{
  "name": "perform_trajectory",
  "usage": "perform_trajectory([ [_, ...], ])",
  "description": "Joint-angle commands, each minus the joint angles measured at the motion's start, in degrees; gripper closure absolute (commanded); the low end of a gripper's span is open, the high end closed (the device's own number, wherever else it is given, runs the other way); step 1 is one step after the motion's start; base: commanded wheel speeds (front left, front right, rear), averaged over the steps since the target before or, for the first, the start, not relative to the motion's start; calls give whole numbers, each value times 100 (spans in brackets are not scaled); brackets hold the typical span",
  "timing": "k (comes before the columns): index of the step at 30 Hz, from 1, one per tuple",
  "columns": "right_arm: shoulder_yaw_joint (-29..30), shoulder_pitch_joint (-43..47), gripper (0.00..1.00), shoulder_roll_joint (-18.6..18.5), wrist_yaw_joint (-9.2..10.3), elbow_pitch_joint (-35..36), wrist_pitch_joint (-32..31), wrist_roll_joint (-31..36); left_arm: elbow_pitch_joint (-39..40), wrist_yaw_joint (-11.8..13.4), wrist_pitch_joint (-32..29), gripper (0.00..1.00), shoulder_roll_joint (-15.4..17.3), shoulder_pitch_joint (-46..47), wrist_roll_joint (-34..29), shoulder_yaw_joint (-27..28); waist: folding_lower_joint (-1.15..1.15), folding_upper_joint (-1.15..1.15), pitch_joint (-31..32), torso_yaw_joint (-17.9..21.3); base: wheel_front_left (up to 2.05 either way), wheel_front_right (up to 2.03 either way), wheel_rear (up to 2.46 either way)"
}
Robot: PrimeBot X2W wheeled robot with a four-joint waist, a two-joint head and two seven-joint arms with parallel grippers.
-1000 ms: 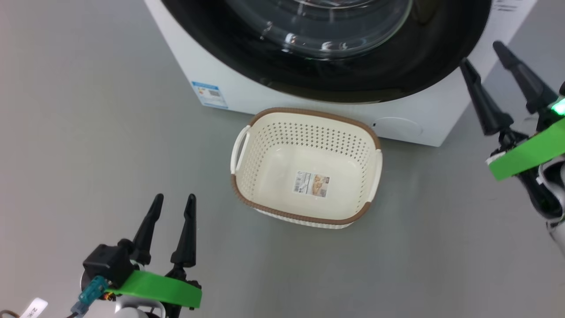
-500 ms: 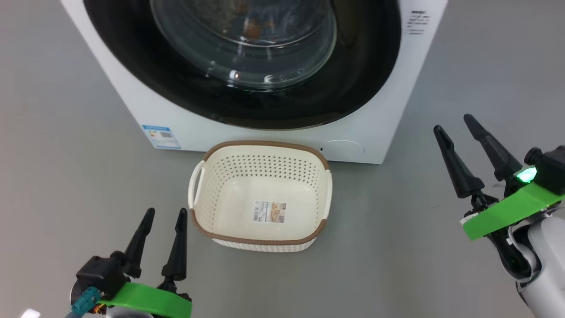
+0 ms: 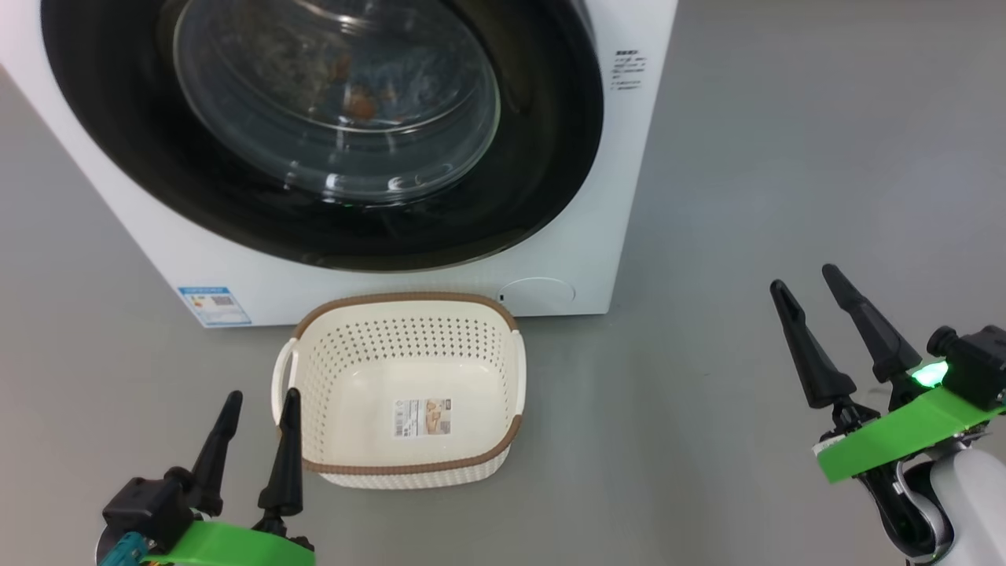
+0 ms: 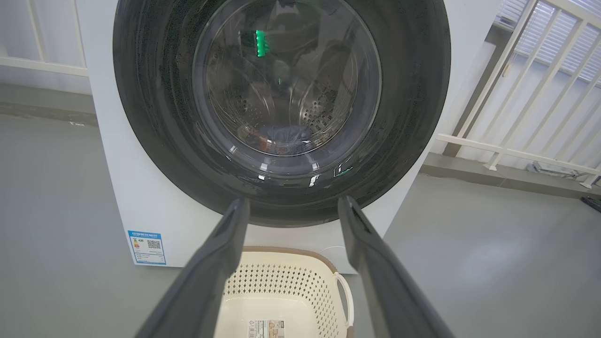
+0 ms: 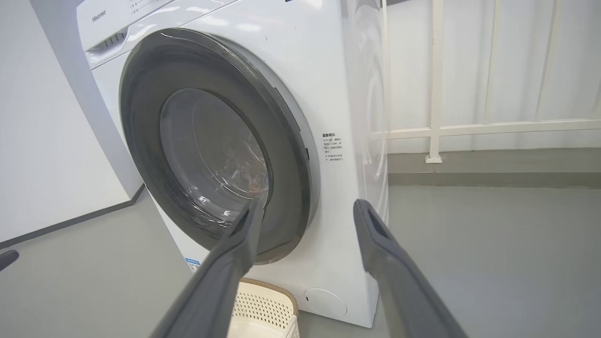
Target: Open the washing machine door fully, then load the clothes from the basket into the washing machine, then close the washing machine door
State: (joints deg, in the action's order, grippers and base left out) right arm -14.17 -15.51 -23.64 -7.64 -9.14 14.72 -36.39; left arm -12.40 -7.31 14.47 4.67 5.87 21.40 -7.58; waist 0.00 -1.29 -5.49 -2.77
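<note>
The left gripper (image 3: 262,395) and right gripper (image 3: 803,277) hang with jaws apart, empty, likely since loading looks done. The cream-white perforated basket (image 3: 409,298) sits bare just before the white washing machine's (image 3: 605,251) bottom edge, and light-blue printed clothes (image 4: 281,135) lie behind its shut black-rimmed glass door (image 3: 550,141).

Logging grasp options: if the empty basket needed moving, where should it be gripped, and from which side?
Likely the looped handle at the left end of the basket, from above, on the side of the open left gripper. The loop stands off the perforated wall, leaving a gap for one of the fingers; the basket sits upright, empty.
</note>
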Motion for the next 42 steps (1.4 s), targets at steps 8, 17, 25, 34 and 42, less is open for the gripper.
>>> perform_trajectory([
  [8, 248, 480, 0, 86, 15, 214, 28, 139, 203, -17, 52, 0, 145, -51, 68, 158, 0, 0, 232, 263, 0, 0, 0],
  [17, 548, 813, 0, 247, 15, 204, 28, 182, 221, -17, 52, 0, 142, -113, 72, 153, 0, 0, 357, 291, 0, 0, 0],
  [25, 634, 917, 0, 311, 15, 184, 28, 275, 192, -17, 52, 0, 136, -131, 77, 114, 0, 0, 395, 284, 0, 0, 0],
  [34, 631, 920, 0, 309, 15, 112, 28, 337, 233, -17, 52, 0, 118, -128, -118, 199, 0, 0, 392, 247, 0, 0, 0],
  [42, 574, 921, 0, 326, 15, 79, 28, 356, 277, -17, 52, 0, 88, -143, -153, 230, 0, 0, 406, 236, 0, 0, 0],
])
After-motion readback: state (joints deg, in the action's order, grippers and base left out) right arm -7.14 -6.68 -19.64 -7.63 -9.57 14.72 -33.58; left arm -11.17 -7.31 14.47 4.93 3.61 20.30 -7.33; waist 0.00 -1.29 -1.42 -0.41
